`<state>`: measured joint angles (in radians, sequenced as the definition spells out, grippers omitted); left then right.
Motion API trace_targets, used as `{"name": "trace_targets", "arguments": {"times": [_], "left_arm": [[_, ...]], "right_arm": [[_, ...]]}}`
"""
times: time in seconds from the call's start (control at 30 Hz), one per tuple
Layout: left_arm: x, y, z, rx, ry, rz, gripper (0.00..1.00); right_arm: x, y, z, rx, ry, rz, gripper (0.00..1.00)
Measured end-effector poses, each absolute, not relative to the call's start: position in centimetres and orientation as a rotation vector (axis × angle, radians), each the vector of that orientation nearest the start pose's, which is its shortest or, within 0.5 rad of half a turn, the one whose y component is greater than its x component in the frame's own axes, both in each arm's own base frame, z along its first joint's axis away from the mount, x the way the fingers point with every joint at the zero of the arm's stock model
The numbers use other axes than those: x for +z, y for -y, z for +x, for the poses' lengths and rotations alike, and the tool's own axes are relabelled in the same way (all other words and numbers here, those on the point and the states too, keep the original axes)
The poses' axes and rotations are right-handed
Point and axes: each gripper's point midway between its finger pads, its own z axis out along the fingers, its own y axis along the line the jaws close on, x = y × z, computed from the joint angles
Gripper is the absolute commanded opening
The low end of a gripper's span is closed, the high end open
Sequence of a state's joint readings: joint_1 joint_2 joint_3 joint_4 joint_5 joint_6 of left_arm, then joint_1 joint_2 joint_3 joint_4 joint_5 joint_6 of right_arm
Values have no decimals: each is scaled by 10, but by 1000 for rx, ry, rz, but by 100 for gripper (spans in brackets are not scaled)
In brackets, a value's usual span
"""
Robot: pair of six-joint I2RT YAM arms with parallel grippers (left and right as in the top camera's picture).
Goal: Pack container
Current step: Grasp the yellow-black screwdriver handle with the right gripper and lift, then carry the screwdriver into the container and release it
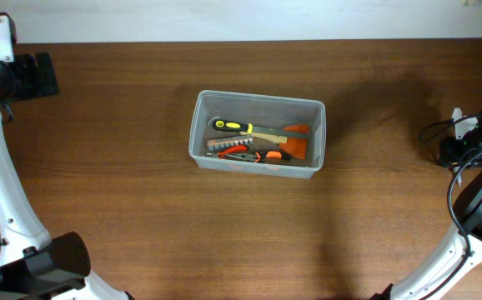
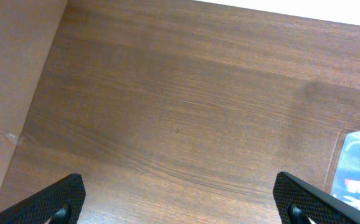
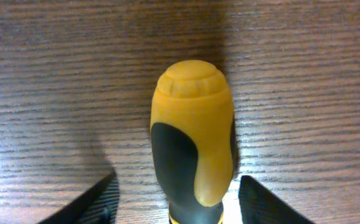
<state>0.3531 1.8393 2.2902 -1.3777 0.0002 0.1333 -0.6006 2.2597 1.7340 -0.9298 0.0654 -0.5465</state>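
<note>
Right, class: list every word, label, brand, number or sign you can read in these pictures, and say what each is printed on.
There is no readable text in any view.
container: clear plastic, no label showing.
tools inside it: any markings are too small to read.
yellow-and-black handle: plain, with no brand or number visible.

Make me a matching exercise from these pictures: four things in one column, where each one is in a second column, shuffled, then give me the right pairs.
1 container
2 orange-bladed tool
3 yellow-and-black handle in the right wrist view
4 left gripper

A over bare table, jaws open
B inside the container
C middle of the table
D between the right gripper's jaws

Pairs: 1-C, 2-B, 3-D, 4-A
</note>
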Motion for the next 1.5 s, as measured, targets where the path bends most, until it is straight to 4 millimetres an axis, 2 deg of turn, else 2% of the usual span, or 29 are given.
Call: {"name": "trace_targets", "arguments": {"times": [0.07,0.3,0.53,0.63,0.73,0.9,1.07,1.2,1.3,1.4,1.5], "left_arm": [[332,-149,405,201,-2494,-275,99],[332,-149,405,201,-2494,-275,99],[332,-149,405,201,-2494,-275,99],[332,-149,405,201,-2494,-275,99],[332,-149,405,201,-2494,-275,99],[332,-149,405,201,-2494,-275,99],[332,-149,405,201,-2494,-275,99],[332,-149,405,201,-2494,-275,99],[332,-149,405,201,-2494,-275,99],[332,-149,405,201,-2494,-275,99],[332,-149,405,201,-2494,-275,99]], "right_arm": [[2,268,371,-181,-3075,86,47],[1,265,373,-150,-3069,87,45],[0,251,374,-34,-3054,82,23],[0,247,372,-1,-3062,80,17],[0,245,372,13,-3062,113,17],[0,238,372,79,-3049,263,18],[7,204,372,359,-3015,362,15],[31,176,387,582,-2940,419,6],[62,151,397,702,-2915,407,4],[104,116,405,742,-2909,315,4],[155,73,422,686,-2844,115,4]]}}
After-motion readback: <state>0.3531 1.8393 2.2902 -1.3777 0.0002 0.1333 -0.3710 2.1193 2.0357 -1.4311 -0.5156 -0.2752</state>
